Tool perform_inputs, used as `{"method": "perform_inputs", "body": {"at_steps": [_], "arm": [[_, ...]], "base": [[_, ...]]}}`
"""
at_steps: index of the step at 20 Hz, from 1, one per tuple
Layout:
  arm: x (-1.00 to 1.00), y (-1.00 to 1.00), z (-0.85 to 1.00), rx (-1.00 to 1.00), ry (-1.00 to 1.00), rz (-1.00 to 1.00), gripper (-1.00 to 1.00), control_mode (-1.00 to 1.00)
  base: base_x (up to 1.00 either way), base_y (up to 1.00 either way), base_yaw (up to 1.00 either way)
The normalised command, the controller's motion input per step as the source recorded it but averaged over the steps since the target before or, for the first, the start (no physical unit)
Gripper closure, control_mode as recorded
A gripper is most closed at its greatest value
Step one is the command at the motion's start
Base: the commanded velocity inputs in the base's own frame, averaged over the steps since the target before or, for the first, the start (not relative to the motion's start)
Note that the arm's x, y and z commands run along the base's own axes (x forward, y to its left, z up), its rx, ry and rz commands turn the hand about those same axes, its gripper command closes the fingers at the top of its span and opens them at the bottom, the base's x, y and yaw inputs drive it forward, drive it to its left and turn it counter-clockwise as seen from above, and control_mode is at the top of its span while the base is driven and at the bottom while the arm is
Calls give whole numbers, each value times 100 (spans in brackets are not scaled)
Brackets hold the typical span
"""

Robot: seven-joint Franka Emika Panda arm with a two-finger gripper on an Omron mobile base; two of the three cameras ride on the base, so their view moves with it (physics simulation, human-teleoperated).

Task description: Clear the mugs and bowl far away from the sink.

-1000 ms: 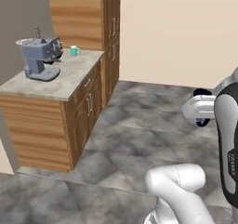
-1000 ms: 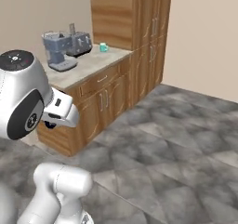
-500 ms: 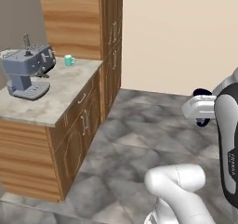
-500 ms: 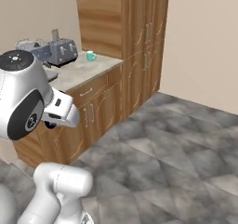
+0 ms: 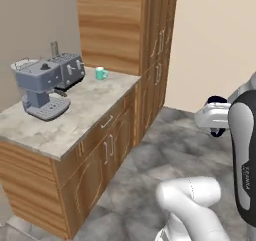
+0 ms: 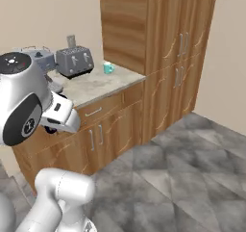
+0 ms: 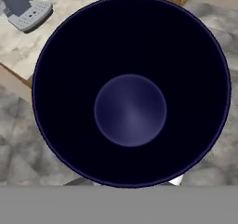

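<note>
The dark navy mug (image 7: 130, 93) fills the hand view, seen end-on as a dark round shape. My gripper (image 5: 216, 117) is shut on it, held up over the floor to the right of the counter. The mug's dark edge (image 6: 50, 128) also peeks out below the hand in the right base view. The teal mug (image 5: 101, 73) stands upright on the stone counter (image 5: 90, 105) near the tall cabinet, well away from my gripper; the right base view has this teal mug (image 6: 108, 68) too. The bowl and the sink are out of view.
A grey coffee machine (image 5: 40, 90) and a toaster (image 5: 70, 70) stand on the counter's left part. Tall wooden cabinets (image 5: 150, 45) rise at the counter's far end. Grey tiled floor (image 6: 182, 168) lies open to the right.
The whole picture has shifted: the base has driven, and the counter with the teal mug now sits closer and further right. My gripper stays shut on the navy mug.
</note>
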Motion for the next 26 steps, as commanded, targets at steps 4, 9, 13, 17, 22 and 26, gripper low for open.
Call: {"method": "perform_inputs", "body": {"at_steps": [4,9,13,17,22,26], "arm": [[0,0,0,0,0,0,100,100],[0,0,0,0,0,0,100,100],[0,0,0,0,0,0,100,100],[0,0,0,0,0,0,100,100],[0,0,0,0,0,0,100,100],[0,0,0,0,0,0,100,100]], "base": [[99,-15,85],[90,-12,89],[99,-81,41],[100,-73,31],[94,-94,21],[100,-40,22]]}}
